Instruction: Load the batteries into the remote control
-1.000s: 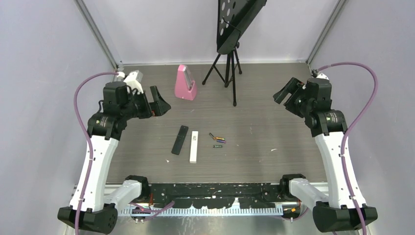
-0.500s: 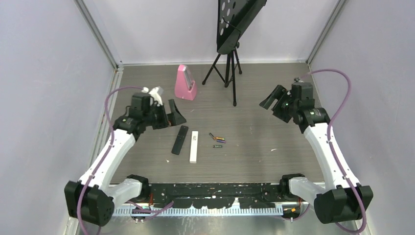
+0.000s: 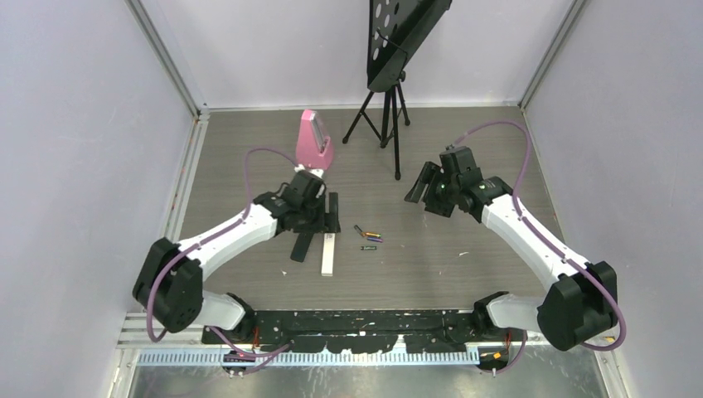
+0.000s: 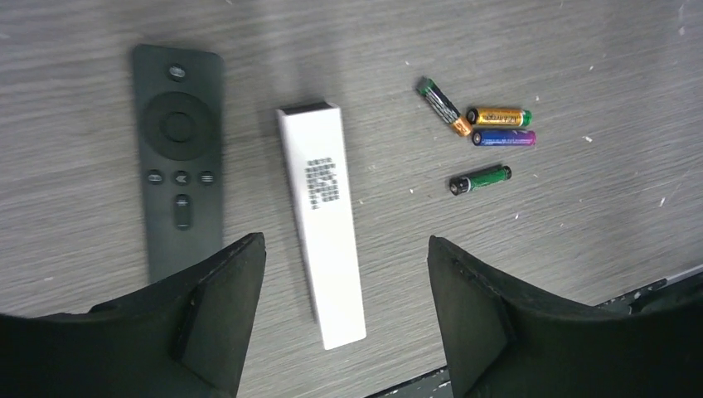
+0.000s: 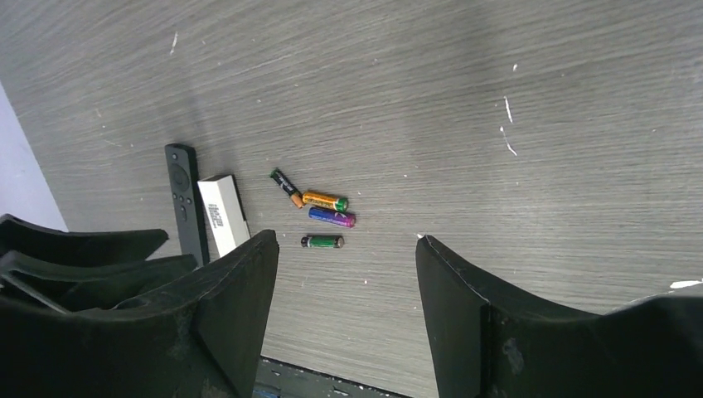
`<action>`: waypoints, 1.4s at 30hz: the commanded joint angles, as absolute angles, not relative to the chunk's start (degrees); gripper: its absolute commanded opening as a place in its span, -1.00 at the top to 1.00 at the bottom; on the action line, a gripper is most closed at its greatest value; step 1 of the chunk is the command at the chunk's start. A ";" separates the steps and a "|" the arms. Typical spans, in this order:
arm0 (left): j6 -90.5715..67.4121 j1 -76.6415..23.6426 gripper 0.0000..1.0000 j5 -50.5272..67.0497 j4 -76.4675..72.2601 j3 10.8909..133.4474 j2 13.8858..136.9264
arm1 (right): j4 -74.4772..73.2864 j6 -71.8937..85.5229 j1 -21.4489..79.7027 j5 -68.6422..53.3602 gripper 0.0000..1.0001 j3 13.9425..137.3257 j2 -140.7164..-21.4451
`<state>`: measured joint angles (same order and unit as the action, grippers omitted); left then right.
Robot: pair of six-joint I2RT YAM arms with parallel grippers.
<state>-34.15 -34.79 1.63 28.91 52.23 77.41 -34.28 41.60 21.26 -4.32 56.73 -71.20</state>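
Both arms have swung in from the outer edges of the counter (image 3: 224,157) over the last sec. The left tool (image 4: 341,274) now hangs right over the two remotes. The right tool (image 5: 344,274) has come in toward the batteries (image 4: 503,138) but sits short of them, beyond and to their right in the top view. Both tools are released: fingers well apart, nothing btwn them in either wrist view.

Nothing on the counter has shifted. The remote control (image 4: 178,157) lies flat, button side up. The white remote (image 4: 325,224) lies just beside it on its right, roughly parallel and apart from it. The four batteries lie further right again, three bunched together and one dark-green cell a little apart, nearer the arm bases.

For the task this is approach only, no loading begun. Left looks set for the white bar, right for a cell. With the buttons facing up, the battery bay is prob. underneath — so the remote likely needs turning over and its cover taken off first. One risk: the left tool's span sits over the white bar rather than the black one, so it could close on the wrong one.
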 commanded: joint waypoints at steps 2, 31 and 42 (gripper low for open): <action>-40.01 -40.52 -0.40 -6.19 24.55 52.83 82.51 | -30.28 44.46 23.38 -2.40 -0.33 55.90 -71.69; -50.04 -42.15 -0.82 -16.68 32.98 58.52 88.01 | -17.27 45.75 53.98 23.55 -0.65 52.40 -80.47; -43.43 -22.82 -0.81 -17.20 34.67 53.58 76.30 | -21.74 49.77 68.46 34.66 -0.50 68.92 -100.40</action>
<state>-46.11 -25.47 -15.31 32.93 55.79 79.77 -20.18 47.18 65.30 27.29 60.47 -95.07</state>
